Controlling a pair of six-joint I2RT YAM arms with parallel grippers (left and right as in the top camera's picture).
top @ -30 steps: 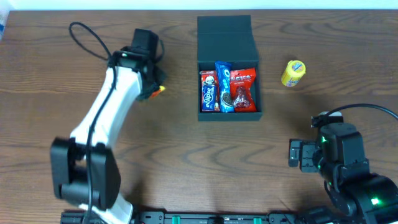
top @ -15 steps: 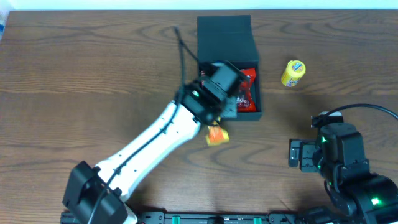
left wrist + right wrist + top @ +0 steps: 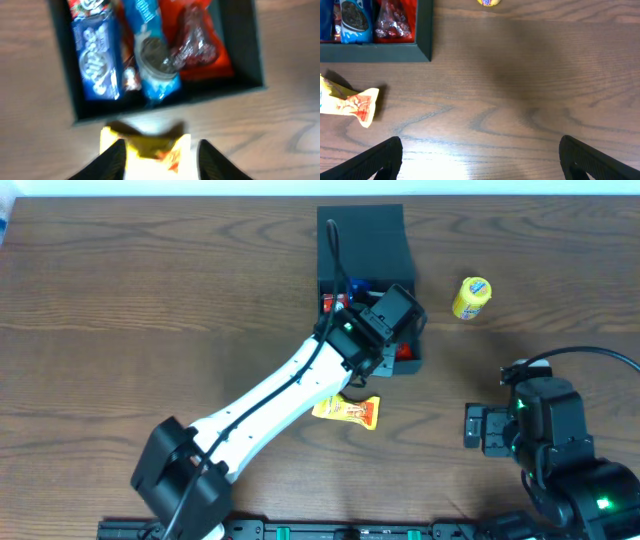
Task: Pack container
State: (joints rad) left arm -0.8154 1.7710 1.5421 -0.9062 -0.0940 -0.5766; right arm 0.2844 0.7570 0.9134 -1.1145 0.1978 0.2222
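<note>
The dark teal container (image 3: 360,235) stands at the back middle with its lid flapped open. Inside lie two blue packets (image 3: 95,60) and a red packet (image 3: 197,45). My left gripper (image 3: 393,328) hovers over the container's near wall (image 3: 150,107). Its jaws are apart, so it is open. A yellow-orange snack packet (image 3: 347,410) lies flat on the table in front of the container. In the left wrist view that packet (image 3: 145,155) shows between the fingers of the gripper (image 3: 162,160), blurred. My right gripper (image 3: 478,428) rests open at the front right, over bare wood (image 3: 480,160).
A small yellow snack (image 3: 471,297) lies right of the container. The left arm (image 3: 270,395) stretches diagonally from the front left across the table's middle. The container's corner (image 3: 425,30) and the yellow-orange packet (image 3: 350,102) show at the left of the right wrist view.
The left arm swung from the far left over to the container. Its jaws widened, and the yellow-orange packet came to rest on the table in front of the container. The right arm stayed still.
</note>
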